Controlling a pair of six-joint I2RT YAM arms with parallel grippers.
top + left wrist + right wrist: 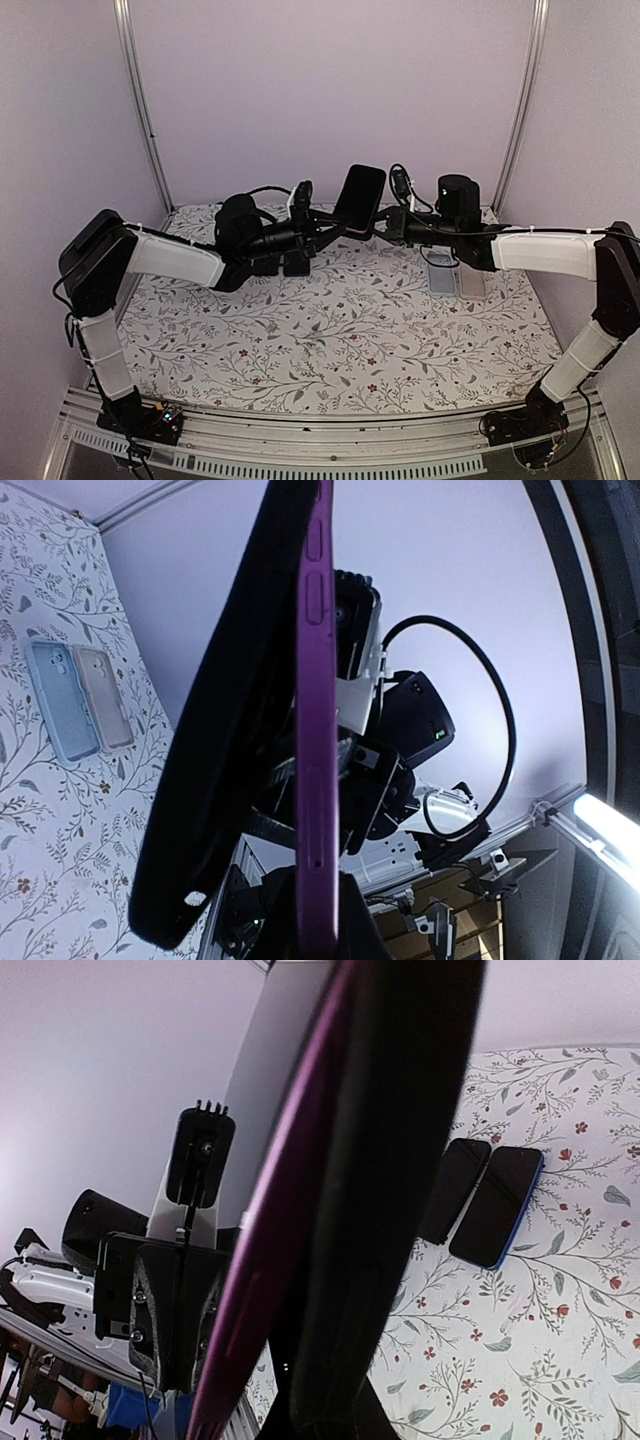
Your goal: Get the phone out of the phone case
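Phone [316, 730] purple-edged, upright, beside bowed black case [215, 760].

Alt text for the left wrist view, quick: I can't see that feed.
A purple phone stands edge-on up the middle of the frame, with a black case bowing away from its left side. The right arm is behind it, and two empty cases lie side by side on the floral table at left.

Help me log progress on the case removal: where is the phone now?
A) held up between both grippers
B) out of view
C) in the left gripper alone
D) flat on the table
C: the phone stands up over the table, with the left gripper shut on its lower end and the right gripper shut on the black case.
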